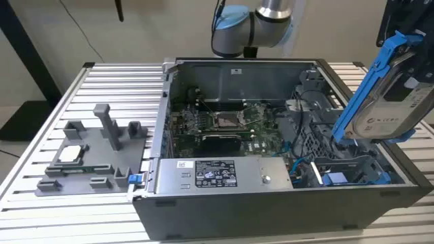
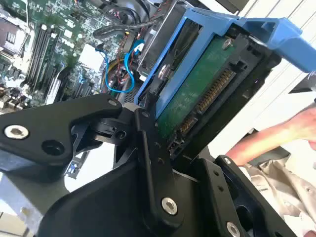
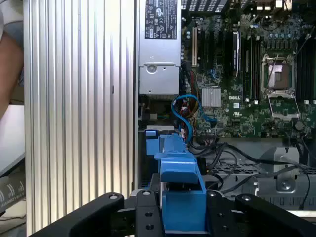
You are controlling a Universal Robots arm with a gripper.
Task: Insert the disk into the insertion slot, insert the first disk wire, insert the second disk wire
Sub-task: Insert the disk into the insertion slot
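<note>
Open dark-grey metal computer case (image 1: 271, 203) lies on a slatted aluminium table (image 1: 115, 86); the side panel is off and the green motherboard (image 1: 224, 122) is exposed. The black two-fingered gripper (image 3: 182, 212) is clamped on the disk (image 1: 397, 101), a flat silver-grey hard drive with a white label in a bright blue plastic carrier; black fingers (image 3: 148, 219) press either side of the carrier's edge in the first wrist view. The disk hangs in the air, steeply tilted, at the exterior view's right, above the case's drive cage and apart from it; the second wrist view shows its green circuit-board underside and connector row. The insertion slot (image 1: 349, 170), a narrow grey metal bay edged with blue tabs, sits below the disk; the disk is not yet in it. Thin blue cables (image 3: 187, 111) loop between the cage and the grey labelled power-supply box (image 1: 224, 175). A person's bare forearm (image 2: 286, 136) shows beside the gripper in the second wrist view. A grey plastic fixture (image 1: 95, 152) rests on the table at the exterior view's left, well apart from the disk.
</note>
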